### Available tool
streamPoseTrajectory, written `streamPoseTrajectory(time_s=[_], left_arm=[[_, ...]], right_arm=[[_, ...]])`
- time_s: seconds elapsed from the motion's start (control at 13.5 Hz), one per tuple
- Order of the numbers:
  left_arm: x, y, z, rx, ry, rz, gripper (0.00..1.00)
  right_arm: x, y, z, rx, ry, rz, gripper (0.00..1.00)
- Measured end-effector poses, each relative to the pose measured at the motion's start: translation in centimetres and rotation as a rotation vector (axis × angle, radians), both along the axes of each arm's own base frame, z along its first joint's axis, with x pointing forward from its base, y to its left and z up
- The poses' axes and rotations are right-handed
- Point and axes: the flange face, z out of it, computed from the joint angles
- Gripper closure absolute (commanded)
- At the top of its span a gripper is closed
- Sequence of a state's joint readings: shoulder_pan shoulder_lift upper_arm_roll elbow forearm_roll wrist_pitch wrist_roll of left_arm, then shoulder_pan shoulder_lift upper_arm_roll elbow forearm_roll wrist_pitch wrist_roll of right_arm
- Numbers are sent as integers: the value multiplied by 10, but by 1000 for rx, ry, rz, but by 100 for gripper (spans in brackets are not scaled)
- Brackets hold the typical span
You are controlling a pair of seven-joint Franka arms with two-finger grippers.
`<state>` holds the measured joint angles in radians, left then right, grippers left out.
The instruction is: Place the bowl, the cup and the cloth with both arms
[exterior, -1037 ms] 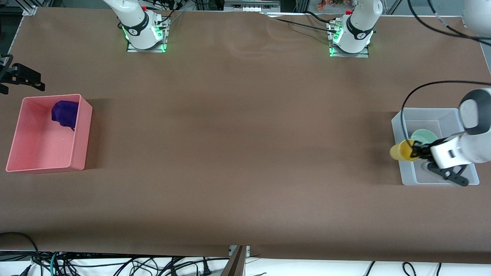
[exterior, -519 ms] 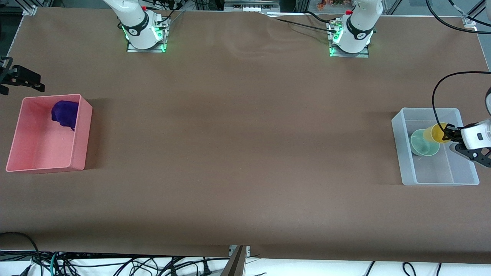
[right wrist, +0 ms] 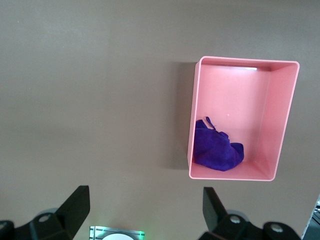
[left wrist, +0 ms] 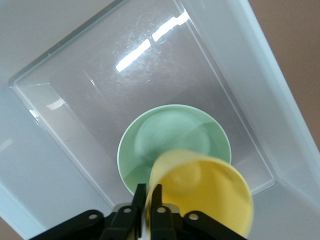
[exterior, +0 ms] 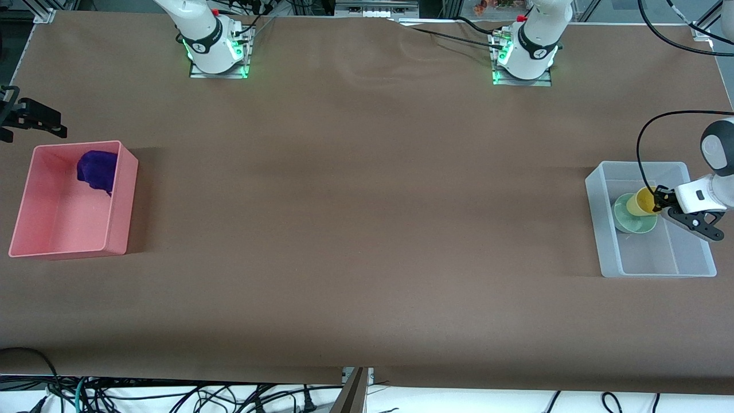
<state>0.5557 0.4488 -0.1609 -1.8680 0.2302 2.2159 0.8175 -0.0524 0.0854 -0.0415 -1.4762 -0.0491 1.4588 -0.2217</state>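
Currently the left hand (left wrist: pixel 147 200) pinches the cup (exterior: pixel 643 201) rim, tilted over the bowl (exterior: pixel 631 217) in the clear bin (exterior: pixel 608 252). Level it, lower, then release. The right hand (right wrist: pixel 145 210), spread wide, waits above the surface; the cloth (exterior: pixel 97 170) lies in the pink bin (exterior: pixel 123 195).

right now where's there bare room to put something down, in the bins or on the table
Widest bare patch: the table between the pink bin and the clear bin. The pink bin holds only the cloth, so its half nearer the front camera is free. The clear bin is crowded: bowl, cup, left gripper. Its nearer end is bare.
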Motion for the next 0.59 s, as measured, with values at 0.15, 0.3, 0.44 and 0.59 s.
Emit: streamPoseTrajectory(time_s=[0.15,0.3,0.44,0.59], left_arm=[[1,-2,4,-1,2,0,0],[3,-14,24,-24,21,7,0],[9,-40,68,-62,57,31,0],[15,-79,128,-68,101,102,0]], right_arm=[[0,0,0,0,0,0,0],[0,0,0,0,0,-1,0],[0,-1,0,0,0,-1,0],[0,-1,0,0,0,-2,0]])
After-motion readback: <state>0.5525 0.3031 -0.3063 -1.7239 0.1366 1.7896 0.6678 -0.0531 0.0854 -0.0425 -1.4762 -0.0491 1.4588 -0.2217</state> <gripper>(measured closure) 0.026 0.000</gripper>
